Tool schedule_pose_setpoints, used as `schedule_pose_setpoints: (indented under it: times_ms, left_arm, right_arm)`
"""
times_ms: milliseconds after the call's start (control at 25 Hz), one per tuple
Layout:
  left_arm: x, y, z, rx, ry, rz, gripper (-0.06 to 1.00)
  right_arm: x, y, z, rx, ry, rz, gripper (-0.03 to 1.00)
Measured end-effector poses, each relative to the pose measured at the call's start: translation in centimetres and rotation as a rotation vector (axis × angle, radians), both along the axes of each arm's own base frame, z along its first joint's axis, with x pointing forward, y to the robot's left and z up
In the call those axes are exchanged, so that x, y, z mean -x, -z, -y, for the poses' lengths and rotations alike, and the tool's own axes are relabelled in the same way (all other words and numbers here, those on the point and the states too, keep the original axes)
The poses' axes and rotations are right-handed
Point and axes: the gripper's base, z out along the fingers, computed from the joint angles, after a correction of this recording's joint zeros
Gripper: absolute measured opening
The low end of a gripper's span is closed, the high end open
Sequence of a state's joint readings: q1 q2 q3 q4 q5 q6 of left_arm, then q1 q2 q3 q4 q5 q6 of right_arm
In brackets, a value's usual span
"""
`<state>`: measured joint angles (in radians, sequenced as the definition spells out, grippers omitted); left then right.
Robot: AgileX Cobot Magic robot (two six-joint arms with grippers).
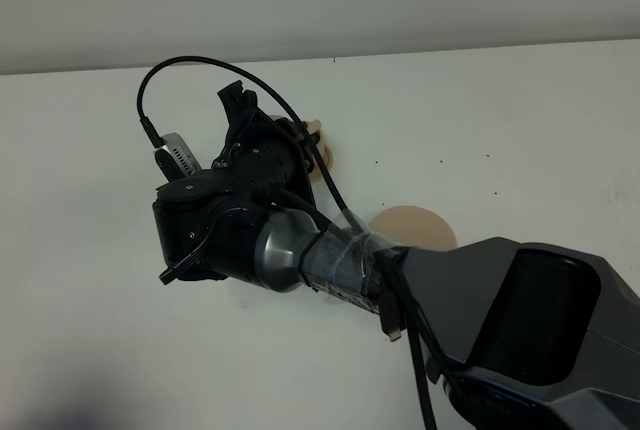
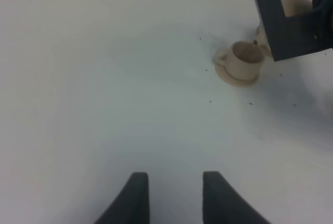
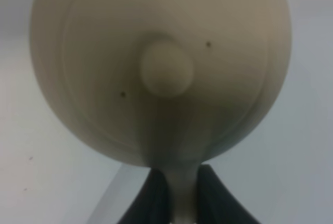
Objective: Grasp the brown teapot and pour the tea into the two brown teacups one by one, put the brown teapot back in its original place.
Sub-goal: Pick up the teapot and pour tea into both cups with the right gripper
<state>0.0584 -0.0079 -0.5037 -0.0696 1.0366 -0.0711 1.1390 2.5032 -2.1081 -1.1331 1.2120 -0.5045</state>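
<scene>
The right arm [image 1: 480,310] comes in from five o'clock of the high view and reaches toward ten o'clock over the white table [image 1: 500,110]. The right gripper [image 3: 179,182] is clamped on the loop handle [image 3: 182,203] of the teapot [image 3: 166,104], with a dark finger pressed to either side of it. The right wrist view looks straight at the lid, its round knob [image 3: 166,67] near the middle.

From high up the teapot is hidden behind the gripper. Only a scrap of tan shows at the gripper's three o'clock; whether that is pot or cup cannot be told.

The wide saucer [image 1: 412,228] lies flat on the table at about four o'clock from the gripper, well apart from it; its near edge is covered by the arm.

The left gripper [image 2: 175,177] has its jaws apart with nothing between them, only bare table ahead. Well beyond it a teacup [image 2: 245,57] sits upright on its small saucer [image 2: 237,78]. The teapot's tan body peeks out behind the right gripper just beside the cup, and the cup's handle is on the side turned away from the pot. Whether pot and cup touch cannot be told, and only this one cup is clearly seen.
</scene>
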Motion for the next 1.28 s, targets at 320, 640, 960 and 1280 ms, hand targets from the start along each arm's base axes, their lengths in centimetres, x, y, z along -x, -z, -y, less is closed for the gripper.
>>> schedule_pose_setpoints:
  times_ms: [320,640,960,1280]
  left_arm:
    - [0.00,0.00,0.00,0.000,0.000,0.000,0.28]
    - [0.00,0.00,0.00,0.000,0.000,0.000,0.28]
    - [0.00,0.00,0.00,0.000,0.000,0.000,0.28]
    - [0.00,0.00,0.00,0.000,0.000,0.000,0.28]
  right_arm:
    - [-0.02,-0.04,0.00,0.008,-0.005,0.004,0.11]
    - [-0.05,-0.09,-0.01,0.016,-0.010,0.009,0.11]
    - [-0.11,-0.20,-0.02,0.028,-0.018,0.020,0.11]
    - [-0.16,-0.28,-0.03,0.043,-0.027,0.027,0.11]
